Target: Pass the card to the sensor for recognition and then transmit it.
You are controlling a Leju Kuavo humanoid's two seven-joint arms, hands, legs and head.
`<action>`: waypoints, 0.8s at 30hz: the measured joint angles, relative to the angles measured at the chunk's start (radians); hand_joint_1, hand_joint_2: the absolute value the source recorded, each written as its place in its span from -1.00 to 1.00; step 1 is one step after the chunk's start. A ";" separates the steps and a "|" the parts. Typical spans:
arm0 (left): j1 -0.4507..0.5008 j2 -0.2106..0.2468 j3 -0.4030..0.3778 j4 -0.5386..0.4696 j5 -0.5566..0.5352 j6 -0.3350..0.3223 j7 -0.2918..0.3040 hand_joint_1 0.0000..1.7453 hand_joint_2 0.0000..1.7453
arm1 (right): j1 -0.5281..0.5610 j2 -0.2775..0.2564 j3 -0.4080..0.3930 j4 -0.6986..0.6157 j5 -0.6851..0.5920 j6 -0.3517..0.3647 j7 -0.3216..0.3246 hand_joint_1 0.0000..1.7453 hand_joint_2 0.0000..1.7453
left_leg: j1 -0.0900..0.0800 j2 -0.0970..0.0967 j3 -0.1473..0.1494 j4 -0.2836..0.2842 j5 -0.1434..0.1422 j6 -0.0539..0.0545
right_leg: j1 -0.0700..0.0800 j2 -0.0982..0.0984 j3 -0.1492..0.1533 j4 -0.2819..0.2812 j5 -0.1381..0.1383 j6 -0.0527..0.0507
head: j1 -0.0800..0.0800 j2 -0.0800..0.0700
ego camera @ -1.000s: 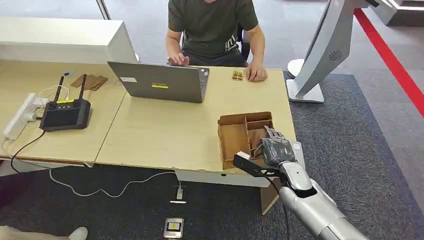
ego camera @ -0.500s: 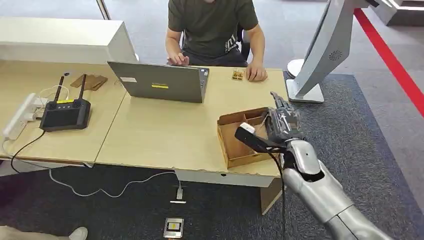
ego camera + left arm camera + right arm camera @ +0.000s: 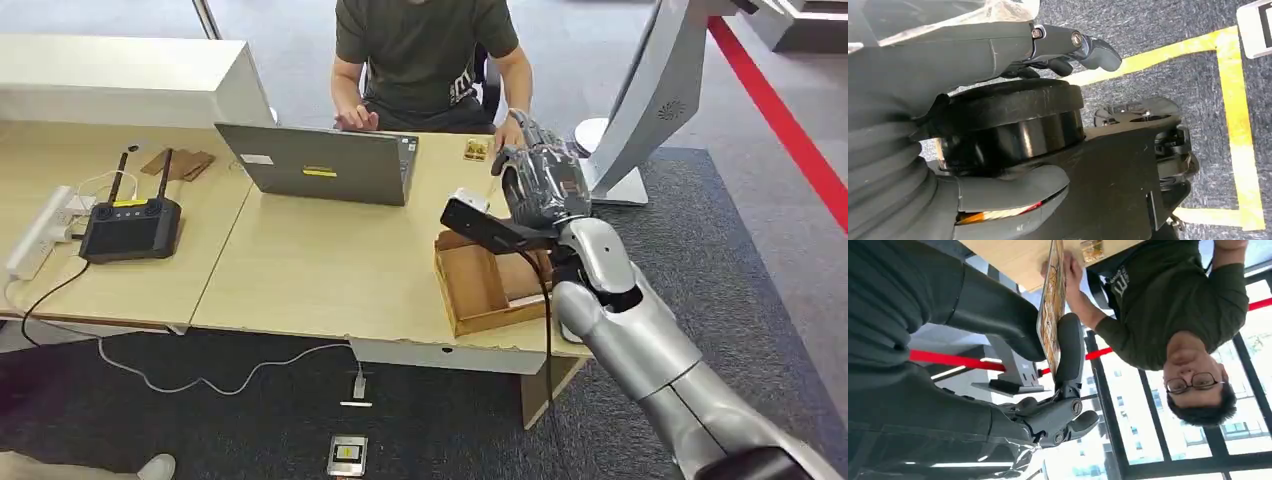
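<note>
silver right arm rising from the near edge of the head view, its right hand [image 3: 542,185] now lifted clear above the far end of the cardboard tray [image 3: 468,290]; one second earlier the same hand sat low at the tray's near right corner, and half a second ago it was midway up. right wrist view: the card [image 3: 1052,310], patterned in yellow-brown, is seen edge-on, pinched between the thick thumb and a darker finger, the remaining fingers [image 3: 1068,422] curled loosely below. the card is therefore off the tray and in the air, carried toward the far side of the wooden table [image 3: 320,270]. just beyond the hand lies a small yellowish object [image 3: 476,149] near the table's far edge, probably the sensor, though too small to confirm; beside it rests the seated person's hand [image 3: 514,140]. further left, the open laptop [image 3: 325,165] and a black controller [image 3: 131,228] have not shifted. left wrist view: the left hand [image 3: 1048,47] hangs over grey carpet with yellow floor tape, fingers held open, holding nothing. judgement: pick-up is complete and the presenting step is under way; lowering the card to the reader and handing it over remain.
</note>
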 joint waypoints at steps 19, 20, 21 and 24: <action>-0.010 0.000 -0.028 0.011 -0.073 -0.048 0.039 -1.00 1.00 | -0.193 0.230 0.067 0.396 -0.071 0.040 -0.054 1.00 1.00 | 0.000 -0.002 -0.001 0.000 0.001 0.000 | 0.000 0.000 -0.001 0.000 0.000 0.000 | 0.000 0.000; -0.011 0.000 -0.029 0.012 -0.076 -0.048 0.041 -1.00 1.00 | -0.196 0.239 0.071 0.418 -0.071 0.040 -0.053 1.00 1.00 | 0.000 -0.002 -0.001 0.000 0.001 0.000 | 0.000 0.000 -0.001 0.000 0.000 0.000 | 0.000 0.000; -0.011 0.000 -0.032 0.012 -0.077 -0.048 0.042 -1.00 1.00 | -0.197 0.247 0.075 0.437 -0.071 0.040 -0.052 1.00 1.00 | 0.000 -0.002 -0.001 0.000 0.001 0.000 | 0.000 0.000 -0.001 0.000 0.000 0.000 | 0.000 0.000; -0.013 0.000 -0.034 0.015 -0.080 -0.055 0.046 -1.00 1.00 | -0.200 0.263 0.084 0.485 -0.072 0.040 -0.050 1.00 1.00 | 0.000 -0.001 -0.001 0.000 0.001 0.000 | -0.001 0.000 -0.001 0.000 0.000 0.000 | 0.000 0.000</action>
